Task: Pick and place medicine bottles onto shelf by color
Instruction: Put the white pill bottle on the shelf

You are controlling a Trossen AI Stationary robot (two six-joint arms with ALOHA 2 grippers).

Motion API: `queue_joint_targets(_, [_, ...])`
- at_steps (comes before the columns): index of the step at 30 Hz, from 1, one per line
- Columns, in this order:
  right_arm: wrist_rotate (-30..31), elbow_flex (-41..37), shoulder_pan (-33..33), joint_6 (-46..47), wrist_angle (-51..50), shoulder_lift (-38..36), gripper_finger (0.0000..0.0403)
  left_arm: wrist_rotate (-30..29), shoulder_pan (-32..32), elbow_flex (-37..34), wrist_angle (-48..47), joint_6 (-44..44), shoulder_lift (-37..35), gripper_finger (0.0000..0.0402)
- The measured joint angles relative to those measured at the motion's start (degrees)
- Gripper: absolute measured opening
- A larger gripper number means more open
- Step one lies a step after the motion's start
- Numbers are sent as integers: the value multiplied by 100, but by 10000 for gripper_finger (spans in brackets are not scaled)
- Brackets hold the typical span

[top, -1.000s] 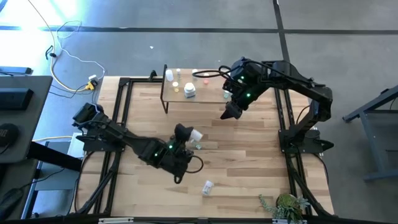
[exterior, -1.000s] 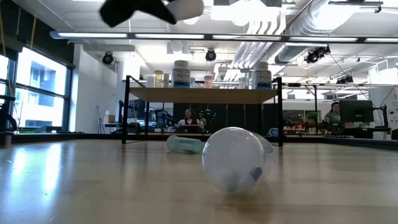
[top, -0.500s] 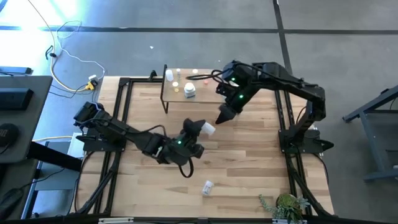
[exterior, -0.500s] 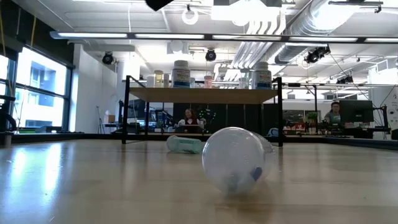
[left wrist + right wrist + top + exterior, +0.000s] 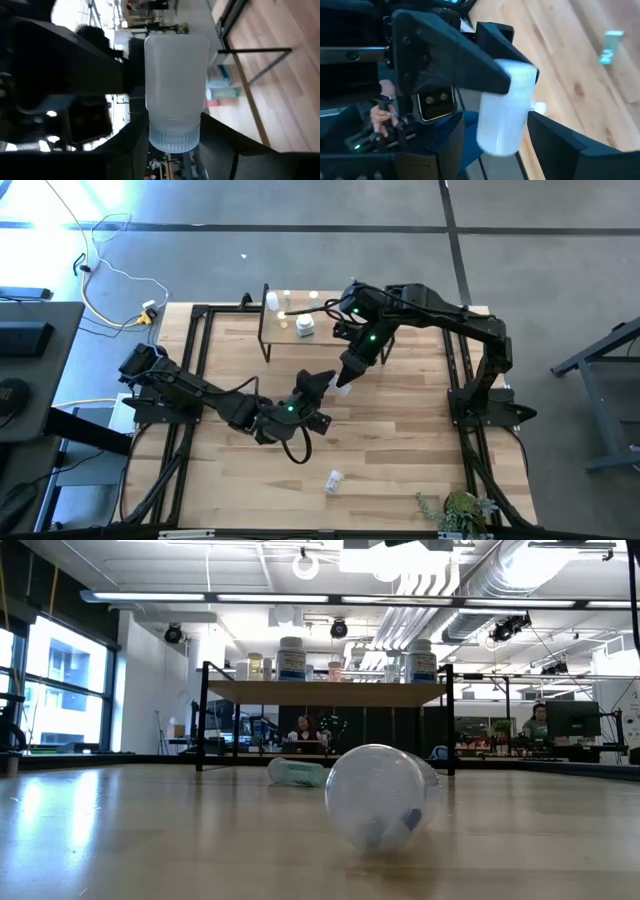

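Seen from above: left tool (image 5: 322,383) and right tool (image 5: 346,377) meeting mid-worktop (image 5: 400,430), bottle visible between them. Seen from the wrists: white bottle (image 5: 176,85) gripped by its cap in left tool, flanked by right tool's parted fingers (image 5: 555,140).

Looked straight down on the counter (image 5: 400,430) from high, level across it from low, and closely from both wrists at one shared white bottle (image 5: 176,90).
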Motion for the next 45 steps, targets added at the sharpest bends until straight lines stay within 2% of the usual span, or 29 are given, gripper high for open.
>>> queue_joint_targets(3, [-177,0,2,1,12,55,209,45,-3,0,83,137,0,133])
queue_joint_targets(17, [-86,0,22,167,16,50,207,62,157,0,381,410,0,133])
queue_joint_targets(27, [-56,0,24,340,-11,48,145,136,157,0,382,433,-9,140])
queue_joint_targets(34, [-55,0,26,456,34,48,141,124,163,0,386,18,-7,161])
queue_joint_targets(45, [149,0,28,453,-1,37,140,-872,175,-2,663,-858,0,202])
